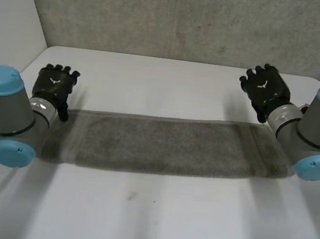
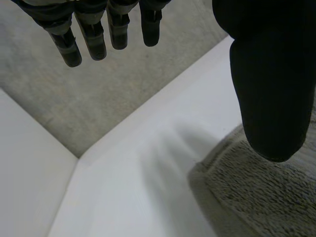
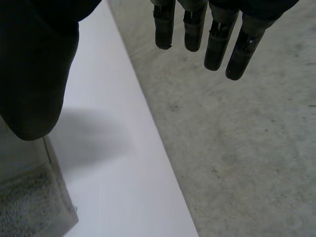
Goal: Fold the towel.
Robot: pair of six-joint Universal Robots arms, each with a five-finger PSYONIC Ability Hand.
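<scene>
A grey towel (image 1: 162,143) lies flat on the white table (image 1: 146,224) as a long strip running left to right. My left hand (image 1: 55,85) is raised just beyond the towel's left end, fingers straight and empty. In the left wrist view the fingers (image 2: 94,34) and thumb (image 2: 271,89) stand apart above the towel's corner (image 2: 256,192). My right hand (image 1: 264,89) is raised beyond the towel's right end, open and empty. The right wrist view has its fingers (image 3: 207,34) spread from the thumb (image 3: 34,74), with the towel's corner (image 3: 29,207) below the thumb.
A grey wall (image 1: 191,17) stands behind the table's far edge. A white panel (image 1: 9,11) closes the left side. My two arms are moving over the towel's two ends, left arm (image 1: 7,111) and right arm (image 1: 317,134).
</scene>
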